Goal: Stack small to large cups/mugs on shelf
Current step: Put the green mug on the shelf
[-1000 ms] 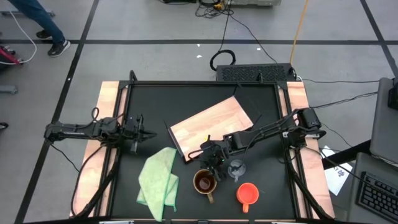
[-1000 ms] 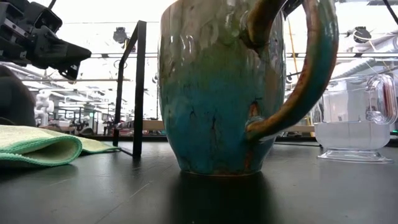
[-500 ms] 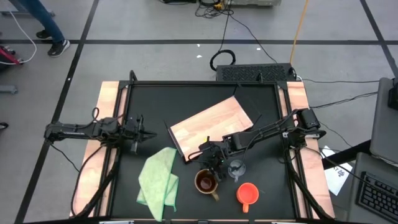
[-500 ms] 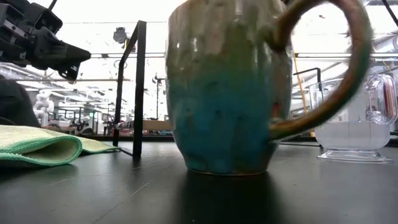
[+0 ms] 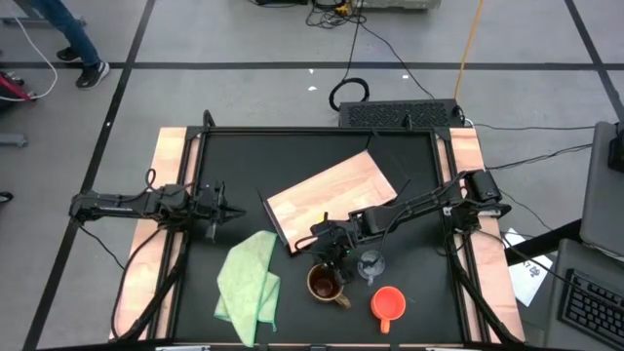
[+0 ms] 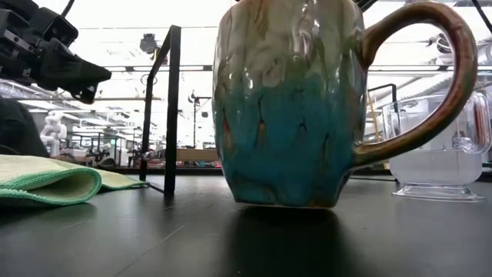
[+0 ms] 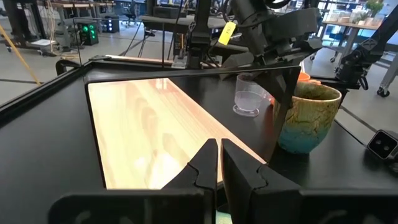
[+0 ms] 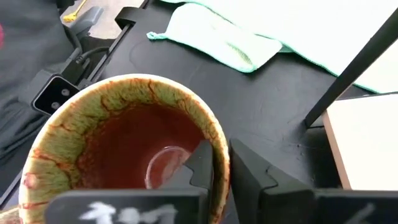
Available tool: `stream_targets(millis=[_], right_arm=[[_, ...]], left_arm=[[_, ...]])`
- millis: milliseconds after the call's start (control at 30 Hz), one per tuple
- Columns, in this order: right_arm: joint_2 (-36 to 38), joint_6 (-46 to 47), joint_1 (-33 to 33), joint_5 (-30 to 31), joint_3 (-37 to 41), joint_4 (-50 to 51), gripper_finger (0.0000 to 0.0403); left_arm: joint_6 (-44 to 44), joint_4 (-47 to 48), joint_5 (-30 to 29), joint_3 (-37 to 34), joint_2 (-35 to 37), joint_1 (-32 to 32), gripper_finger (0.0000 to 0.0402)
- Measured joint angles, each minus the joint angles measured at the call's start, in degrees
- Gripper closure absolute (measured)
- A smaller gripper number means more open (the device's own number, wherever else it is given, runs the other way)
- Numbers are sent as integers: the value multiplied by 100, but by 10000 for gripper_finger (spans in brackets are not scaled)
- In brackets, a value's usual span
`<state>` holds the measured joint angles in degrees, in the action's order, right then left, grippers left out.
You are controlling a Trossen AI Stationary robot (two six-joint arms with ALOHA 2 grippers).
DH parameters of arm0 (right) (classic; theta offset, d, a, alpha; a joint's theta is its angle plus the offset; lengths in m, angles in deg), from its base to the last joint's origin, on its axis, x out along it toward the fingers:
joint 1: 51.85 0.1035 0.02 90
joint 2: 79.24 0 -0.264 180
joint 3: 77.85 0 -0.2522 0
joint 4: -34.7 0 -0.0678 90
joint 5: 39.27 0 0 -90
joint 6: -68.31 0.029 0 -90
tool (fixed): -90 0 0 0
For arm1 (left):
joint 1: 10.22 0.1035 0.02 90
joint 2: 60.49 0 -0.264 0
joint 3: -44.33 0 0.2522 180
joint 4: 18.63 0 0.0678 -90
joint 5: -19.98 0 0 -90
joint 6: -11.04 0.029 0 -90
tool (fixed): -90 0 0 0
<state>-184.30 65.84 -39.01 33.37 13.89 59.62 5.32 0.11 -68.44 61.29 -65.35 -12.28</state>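
Brown mug (image 5: 325,283), just off the worktop (image 5: 409,156) beside the shelf (image 5: 331,198), has its rim pinched by the right gripper (image 5: 334,255)'s fingers; left fingers (image 7: 205,163) pressed together; nothing stacked yet.

High cam: straight down, far up, sees whole table (image 5: 409,166) w/ both arms. Low cam: table level, v. close to brown mug (image 6: 288,104), faces room. Left wrist cam looks across board (image 7: 155,130) at the mug. Right wrist cam: right above mug. All 4 share it.
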Motion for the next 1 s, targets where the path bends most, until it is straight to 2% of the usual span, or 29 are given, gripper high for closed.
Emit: stream_targets(millis=[300, 433, 1000], right_arm=[[235, -283, 4, 20, 20, -11, 380], [467, -342, -26, 284, 17, -33, 382], [1440, -118, -339, 255, 9, 153, 382]], left_arm=[[-4, -1, -2, 0, 0, -1, 378], [-4, -1, -2, 0, 0, 0, 378], [66, -3, -2, 0, 0, -1, 378]])
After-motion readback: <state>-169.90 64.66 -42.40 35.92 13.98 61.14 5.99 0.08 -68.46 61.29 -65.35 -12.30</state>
